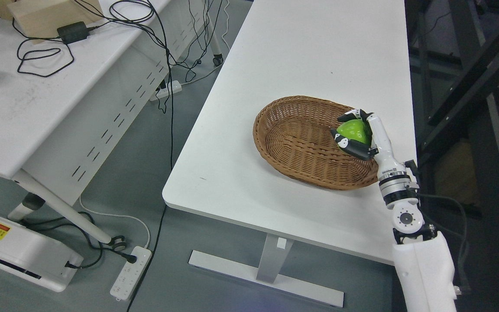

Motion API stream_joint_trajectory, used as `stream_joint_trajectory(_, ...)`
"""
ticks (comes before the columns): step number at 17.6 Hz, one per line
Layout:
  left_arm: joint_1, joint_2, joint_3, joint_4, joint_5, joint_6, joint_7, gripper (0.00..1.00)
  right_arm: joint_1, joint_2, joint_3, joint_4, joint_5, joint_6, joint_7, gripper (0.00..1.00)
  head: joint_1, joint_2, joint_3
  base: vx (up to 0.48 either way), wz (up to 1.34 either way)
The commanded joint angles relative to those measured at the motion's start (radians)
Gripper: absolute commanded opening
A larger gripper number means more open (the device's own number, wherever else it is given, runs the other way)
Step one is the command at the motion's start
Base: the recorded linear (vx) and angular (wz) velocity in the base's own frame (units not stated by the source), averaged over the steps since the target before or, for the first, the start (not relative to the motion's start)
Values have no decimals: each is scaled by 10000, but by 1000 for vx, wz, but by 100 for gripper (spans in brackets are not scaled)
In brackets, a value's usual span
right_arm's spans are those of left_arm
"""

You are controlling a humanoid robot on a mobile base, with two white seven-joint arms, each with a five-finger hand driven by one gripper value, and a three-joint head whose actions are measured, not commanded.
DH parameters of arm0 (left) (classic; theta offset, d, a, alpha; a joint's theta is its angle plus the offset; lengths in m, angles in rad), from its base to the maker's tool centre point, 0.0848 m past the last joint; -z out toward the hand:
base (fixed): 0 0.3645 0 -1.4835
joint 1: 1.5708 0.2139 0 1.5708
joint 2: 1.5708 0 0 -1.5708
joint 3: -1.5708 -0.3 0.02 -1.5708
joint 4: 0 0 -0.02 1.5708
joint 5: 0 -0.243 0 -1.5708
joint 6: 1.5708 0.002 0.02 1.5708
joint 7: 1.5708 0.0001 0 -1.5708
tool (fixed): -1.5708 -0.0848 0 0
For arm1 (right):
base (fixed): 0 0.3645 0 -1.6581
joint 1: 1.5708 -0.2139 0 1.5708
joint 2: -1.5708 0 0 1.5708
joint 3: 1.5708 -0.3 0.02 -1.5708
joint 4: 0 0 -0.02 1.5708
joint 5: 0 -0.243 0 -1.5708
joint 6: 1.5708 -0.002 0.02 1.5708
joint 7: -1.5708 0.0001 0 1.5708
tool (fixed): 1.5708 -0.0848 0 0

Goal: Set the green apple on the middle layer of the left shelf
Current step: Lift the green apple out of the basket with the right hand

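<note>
White table [319, 52] — green apple [353, 131] in right robot hand [360, 134], over basket [293, 143]

Lab: white desks [301, 56], trailing cables [169, 78].

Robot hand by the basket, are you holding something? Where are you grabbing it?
Yes. The right hand holds the green apple, its fingers curled around the apple's sides, over the wicker basket.

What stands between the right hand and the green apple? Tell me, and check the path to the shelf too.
Nothing visible: the right hand is already shut on the green apple, over the wicker basket. The shelf is not in view, so that path cannot be judged.
</note>
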State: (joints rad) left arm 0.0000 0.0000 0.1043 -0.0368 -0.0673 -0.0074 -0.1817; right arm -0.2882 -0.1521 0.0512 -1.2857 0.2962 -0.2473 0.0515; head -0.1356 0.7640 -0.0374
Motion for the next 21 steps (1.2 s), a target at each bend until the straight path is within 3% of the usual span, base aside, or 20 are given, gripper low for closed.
stream_joint_trajectory(1, -215, 175, 0, 0, -2, -3, -8, 100, 1129, 33, -1799, -1958, -1932, -226, 6, 0, 0, 0, 0, 0, 0)
stream_joint_trajectory(4, -215, 175, 0, 0, 13, -3, -8, 100, 3121, 32, -2213, -3766, -2042, -441, -513, 0, 0, 0, 0, 0, 0)
stream_joint_trajectory(7, -215, 175, 0, 0, -2, -3, -8, 100, 3892, 337, -2628, -4307, -2057, -442, -1157, 0, 0, 0, 0, 0, 0)
stream_joint_trajectory(12, -215, 175, 0, 0, -2, -3, -8, 100, 4323, 998, -2659, -4385, -2072, -503, -1359, 0, 0, 0, 0, 0, 0)
stream_joint_trajectory(21, -215, 175, 0, 0, 13, -3, -8, 100, 4308, 1106, -2123, -4385, -2072, -457, -1267, 0, 0, 0, 0, -20, -24)
